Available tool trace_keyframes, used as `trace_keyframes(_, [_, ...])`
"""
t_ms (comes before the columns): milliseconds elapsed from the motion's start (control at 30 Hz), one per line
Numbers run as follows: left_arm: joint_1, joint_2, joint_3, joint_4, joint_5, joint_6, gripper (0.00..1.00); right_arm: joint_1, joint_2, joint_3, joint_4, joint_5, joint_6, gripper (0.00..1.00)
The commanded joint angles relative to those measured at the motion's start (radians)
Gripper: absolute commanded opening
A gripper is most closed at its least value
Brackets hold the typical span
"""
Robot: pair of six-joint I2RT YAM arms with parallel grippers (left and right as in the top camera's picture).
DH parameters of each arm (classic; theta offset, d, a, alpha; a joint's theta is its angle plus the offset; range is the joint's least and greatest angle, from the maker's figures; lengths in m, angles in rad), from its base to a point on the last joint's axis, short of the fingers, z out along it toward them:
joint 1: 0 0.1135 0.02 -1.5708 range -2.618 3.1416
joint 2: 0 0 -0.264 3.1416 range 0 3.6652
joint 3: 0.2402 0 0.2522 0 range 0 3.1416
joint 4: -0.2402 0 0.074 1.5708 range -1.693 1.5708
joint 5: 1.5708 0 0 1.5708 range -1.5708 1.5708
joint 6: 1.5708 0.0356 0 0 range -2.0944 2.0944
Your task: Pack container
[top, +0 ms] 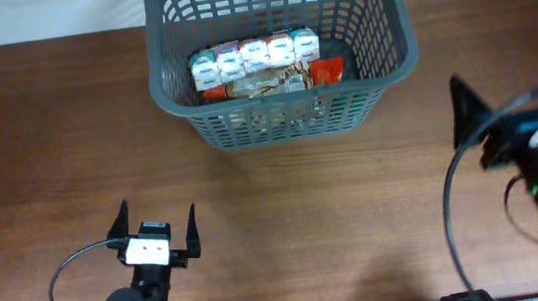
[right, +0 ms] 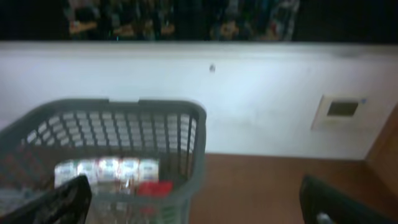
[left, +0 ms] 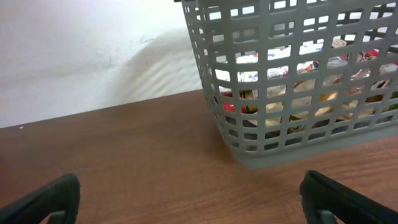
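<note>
Overhead: left claw (top: 156,212) and right claw (right: 196,202) both gape empty over the tabletop (top: 306,217); container (top: 286,119) looks loaded, so any next reach should clear its rim.

A brown wood-grain table (top: 37,135) is shown from overhead, filling most of the frame. One large grey lattice-sided container (top: 168,91) is set directly on it at the upper centre, close to the far edge. Its base is seen resting flat on the wood. A white wall (top: 34,15) is met along the top of the frame.
</note>
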Motion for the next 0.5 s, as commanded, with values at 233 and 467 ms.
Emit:
trace_keyframes(233, [0.005,-0.008,-0.006,-0.001,0.008,0.017,0.99,0.009,-0.390,-0.592,0.406,-0.023,0.014,0.99])
trace_keyframes(467, [0.005,-0.008,-0.006,-0.001,0.008,0.017,0.99,0.007,-0.545,-0.843,0.638,-0.023,0.014,0.99])
